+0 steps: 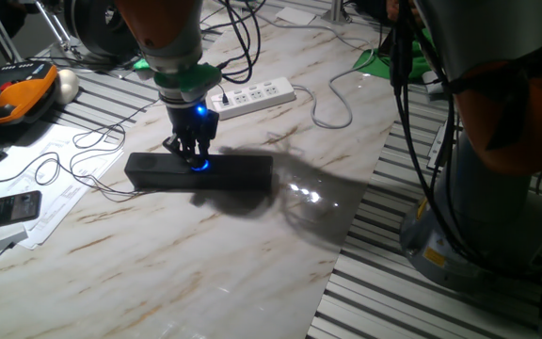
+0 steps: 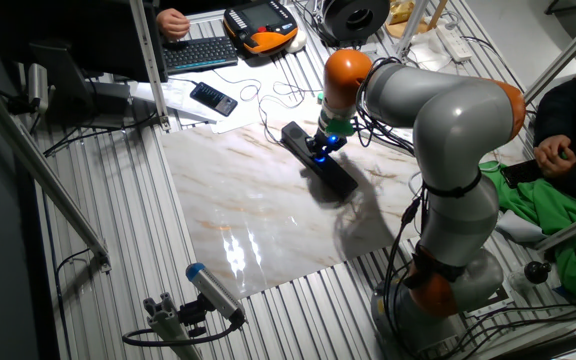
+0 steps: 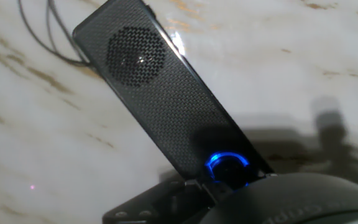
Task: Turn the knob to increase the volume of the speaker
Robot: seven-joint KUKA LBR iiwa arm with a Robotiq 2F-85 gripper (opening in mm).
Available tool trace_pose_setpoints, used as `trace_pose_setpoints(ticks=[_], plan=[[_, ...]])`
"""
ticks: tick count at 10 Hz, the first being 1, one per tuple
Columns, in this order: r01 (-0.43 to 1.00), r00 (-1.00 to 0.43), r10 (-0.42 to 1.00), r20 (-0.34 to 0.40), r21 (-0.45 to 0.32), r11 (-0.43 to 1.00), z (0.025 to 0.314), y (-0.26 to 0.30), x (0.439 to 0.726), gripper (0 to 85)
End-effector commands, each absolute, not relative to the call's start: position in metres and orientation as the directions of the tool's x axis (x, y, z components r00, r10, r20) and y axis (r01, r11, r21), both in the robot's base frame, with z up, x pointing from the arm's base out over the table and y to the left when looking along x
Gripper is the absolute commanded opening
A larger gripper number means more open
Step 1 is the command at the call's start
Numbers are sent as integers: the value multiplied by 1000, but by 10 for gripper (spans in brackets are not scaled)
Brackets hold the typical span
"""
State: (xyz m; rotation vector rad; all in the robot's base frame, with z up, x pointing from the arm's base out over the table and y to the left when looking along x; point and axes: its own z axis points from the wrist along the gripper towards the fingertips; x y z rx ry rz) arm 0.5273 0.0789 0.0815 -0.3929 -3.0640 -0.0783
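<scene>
Speaker point(image 3: 157, 93) lying flat, long axis diagonal, knob point(image 3: 227, 165) upward.

I take the speaker point(image 1: 199, 172) as my landmark: it lies flat on the table point(image 1: 252, 245), toward the far left part of the slab in one fixed view. The knob point(image 3: 227, 165) sits on its top face at the middle of its length, and my gripper point(image 1: 192, 153) stands directly above that knob, fingers down at it. Behind the speaker, just past my gripper, lies the power strip point(image 1: 255, 96). Left of the speaker, loose cables point(image 1: 83, 160) trail over sheets of paper point(image 1: 36, 198), and further left, off the slab, rests 1 phone point(image 1: 3, 209). Behind and far left of the speaker sits the pendant point(image 1: 12, 94).
</scene>
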Motion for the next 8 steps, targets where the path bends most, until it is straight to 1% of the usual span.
trace_pose_setpoints(ticks=[1, 5, 8], plan=[[285, -958, 282, 57, 47, 957, 81, 79, 527, 170], [368, -930, 366, 46, 43, 929, 79, 81, 524, 170], [427, -904, 424, 55, 42, 903, 79, 80, 524, 170]])
